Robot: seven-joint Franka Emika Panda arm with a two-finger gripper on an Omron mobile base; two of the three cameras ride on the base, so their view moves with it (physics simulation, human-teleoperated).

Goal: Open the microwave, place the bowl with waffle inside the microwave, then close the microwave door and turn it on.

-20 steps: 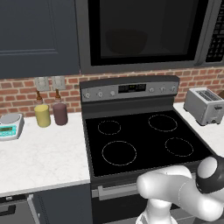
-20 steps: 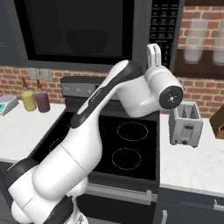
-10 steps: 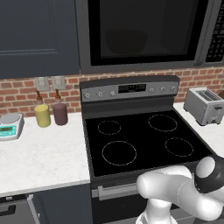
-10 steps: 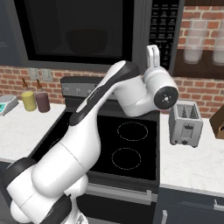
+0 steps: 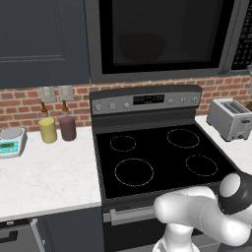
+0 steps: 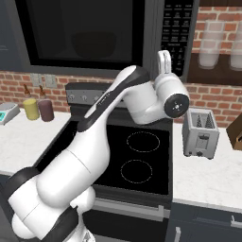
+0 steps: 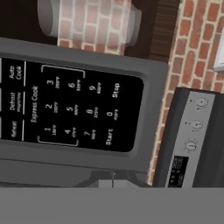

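The microwave (image 5: 162, 39) hangs above the stove with its microwave door (image 6: 80, 33) closed. Behind the black glass the bowl (image 5: 142, 47) (image 6: 94, 45) shows as a dim round shape; the waffle is hidden. My gripper (image 6: 164, 56) points forward, shut with nothing in it, right in front of the lower part of the keypad strip (image 6: 177, 33). In the hand view the keypad (image 7: 74, 109) is close and rolled sideways. There my shut gripper (image 7: 113, 180) sits just under the row with the Start button (image 7: 108, 136).
A black-topped stove (image 5: 157, 157) lies below. A silver toaster (image 6: 201, 132) stands on the right counter. On the left counter are a yellow bottle (image 5: 47, 130), a maroon bottle (image 5: 67, 128) and a small scale (image 5: 11, 141). Jars (image 6: 210, 45) sit on a shelf right of the microwave.
The wrist has shifted slightly left, and the gripper stays shut in front of the keypad. The microwave door is still closed.
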